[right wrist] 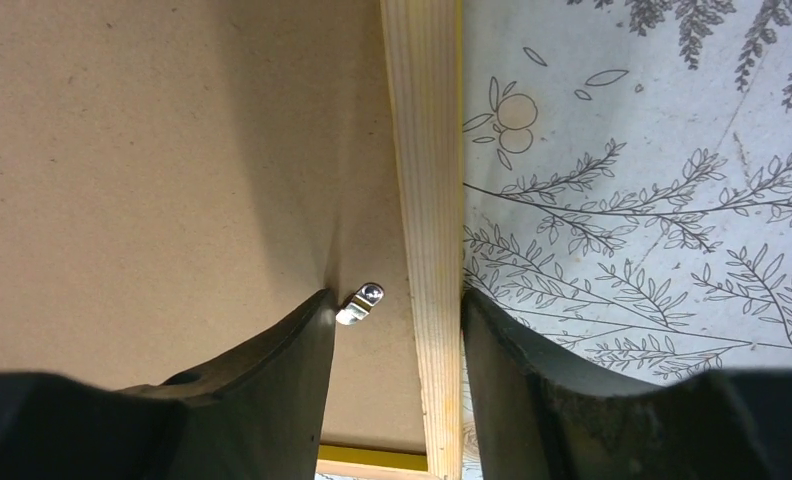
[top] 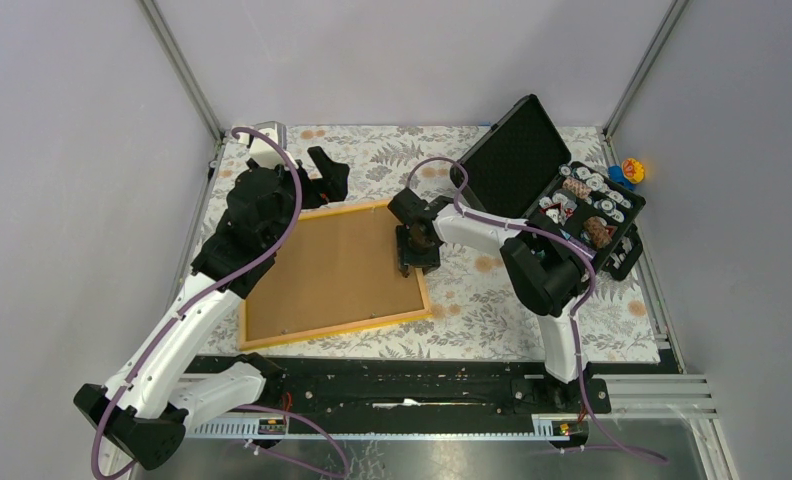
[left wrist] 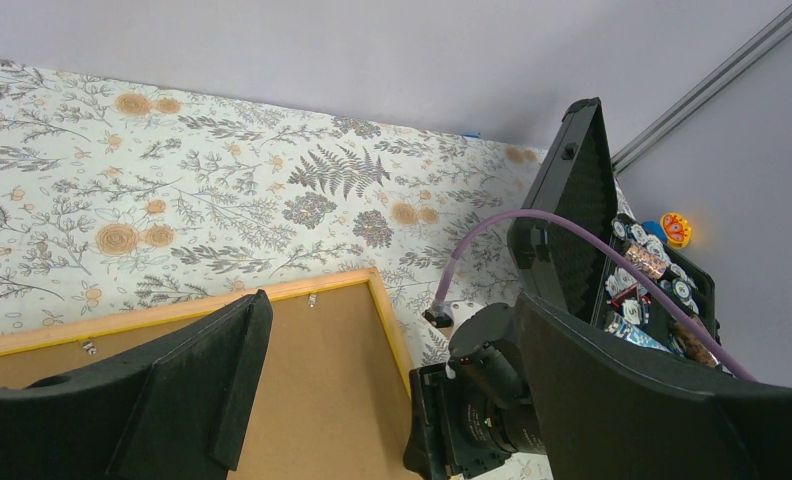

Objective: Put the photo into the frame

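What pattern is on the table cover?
The table cover: grey ferns, tan flowers on white; clearest in left wrist view.

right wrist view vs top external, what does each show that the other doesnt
Only the right wrist view shows the small metal tab on the backing board close up, and the right gripper straddling the frame rail with jaws apart. Only the top view shows the left gripper, open, and the open black case. Both share the frame, board, right gripper and floral cloth.

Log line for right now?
left gripper open, high near frame's back rail | right gripper open, straddling frame rail by clip | backing board in | photo unseen
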`<action>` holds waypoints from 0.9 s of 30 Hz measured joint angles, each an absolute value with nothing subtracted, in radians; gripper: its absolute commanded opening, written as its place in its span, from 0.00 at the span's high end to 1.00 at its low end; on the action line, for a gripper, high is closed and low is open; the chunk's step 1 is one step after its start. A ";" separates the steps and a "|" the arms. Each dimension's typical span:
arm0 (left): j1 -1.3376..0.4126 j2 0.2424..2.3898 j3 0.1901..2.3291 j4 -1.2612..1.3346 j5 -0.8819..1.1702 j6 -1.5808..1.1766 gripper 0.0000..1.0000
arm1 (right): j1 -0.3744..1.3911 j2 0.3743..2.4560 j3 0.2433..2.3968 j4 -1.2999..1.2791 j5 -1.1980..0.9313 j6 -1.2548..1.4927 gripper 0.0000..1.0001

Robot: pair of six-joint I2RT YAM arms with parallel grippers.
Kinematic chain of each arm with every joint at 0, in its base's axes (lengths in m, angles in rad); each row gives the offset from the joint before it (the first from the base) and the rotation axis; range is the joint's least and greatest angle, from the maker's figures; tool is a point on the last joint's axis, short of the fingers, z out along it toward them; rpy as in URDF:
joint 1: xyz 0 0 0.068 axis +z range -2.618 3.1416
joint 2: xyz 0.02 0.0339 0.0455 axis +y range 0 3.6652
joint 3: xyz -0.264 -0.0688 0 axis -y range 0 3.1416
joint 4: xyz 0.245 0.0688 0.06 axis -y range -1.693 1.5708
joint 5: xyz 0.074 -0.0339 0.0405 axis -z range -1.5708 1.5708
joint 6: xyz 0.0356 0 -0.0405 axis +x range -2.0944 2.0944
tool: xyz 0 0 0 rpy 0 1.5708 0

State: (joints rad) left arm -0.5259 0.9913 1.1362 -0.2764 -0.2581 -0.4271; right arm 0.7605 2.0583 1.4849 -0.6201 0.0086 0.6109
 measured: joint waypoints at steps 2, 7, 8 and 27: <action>-0.526 0.991 1.136 -0.276 -0.258 -0.427 0.01 | 0.761 2.058 1.485 -0.624 0.012 0.607 0.56; -0.526 0.991 1.136 -0.276 -0.258 -0.427 0.01 | 0.761 2.057 1.485 -0.625 0.009 0.599 0.65; -0.526 0.991 1.136 -0.276 -0.258 -0.427 0.01 | 0.762 2.056 1.485 -0.626 0.009 0.597 0.66; -0.526 0.991 1.136 -0.276 -0.258 -0.427 0.01 | 0.772 2.059 1.504 -0.645 0.045 0.546 0.81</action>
